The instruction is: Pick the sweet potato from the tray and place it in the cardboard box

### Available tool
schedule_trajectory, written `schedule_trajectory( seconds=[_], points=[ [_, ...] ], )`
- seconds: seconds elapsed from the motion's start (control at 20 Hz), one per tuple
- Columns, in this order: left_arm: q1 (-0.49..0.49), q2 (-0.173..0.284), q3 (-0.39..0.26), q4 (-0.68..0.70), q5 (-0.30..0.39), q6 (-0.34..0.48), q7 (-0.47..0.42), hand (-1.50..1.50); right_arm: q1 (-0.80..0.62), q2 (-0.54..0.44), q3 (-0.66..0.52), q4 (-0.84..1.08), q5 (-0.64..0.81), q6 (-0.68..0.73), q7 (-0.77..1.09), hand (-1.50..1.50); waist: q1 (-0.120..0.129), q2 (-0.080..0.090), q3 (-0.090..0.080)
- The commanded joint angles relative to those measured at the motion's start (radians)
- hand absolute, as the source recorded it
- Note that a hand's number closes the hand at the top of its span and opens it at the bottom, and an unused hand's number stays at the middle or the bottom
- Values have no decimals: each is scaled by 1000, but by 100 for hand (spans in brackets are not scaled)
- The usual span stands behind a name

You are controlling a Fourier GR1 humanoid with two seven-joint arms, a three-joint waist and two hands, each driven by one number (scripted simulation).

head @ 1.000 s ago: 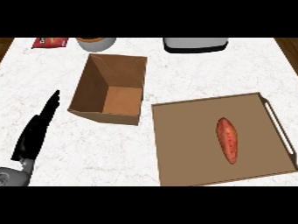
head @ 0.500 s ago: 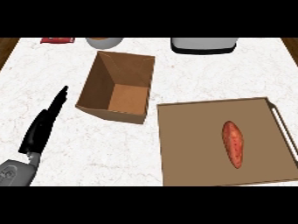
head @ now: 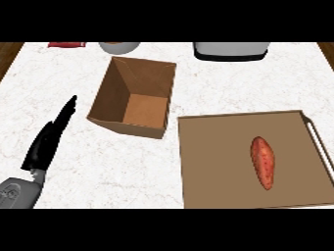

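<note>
left robot hand (head: 48,142) at 8 o'clock: fingers straight, holding nothing | sweet potato (head: 264,162) on tray (head: 213,162) at 4 o'clock | box (head: 135,97) just beside tray

One sweet potato (head: 263,162), one tray (head: 220,166), one box (head: 134,98), one hand (head: 48,142), one bowl (head: 119,47), one grey appliance (head: 231,51).

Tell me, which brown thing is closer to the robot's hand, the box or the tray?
The cardboard box. It sits just right of the left hand, whose straight fingers point up beside it. The tray, holding the sweet potato, lies farther right.
</note>
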Motion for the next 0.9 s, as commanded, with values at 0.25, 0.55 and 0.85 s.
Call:
schedule_trajectory(
  seconds=[0.25,0.55,0.85],
  points=[
    [41,-25,28,-15,-41,-33,-7,0,-117,-22,70,-69,140,-10,302,-150,4,-1,1],
    [-16,-103,51,77,-103,-30,-43,0,-245,18,67,-1,146,18,365,-150,-2,-2,1],
    [9,-77,115,9,-99,-91,21,0,-307,63,60,38,243,-36,366,-150,0,-3,1]
  ],
)
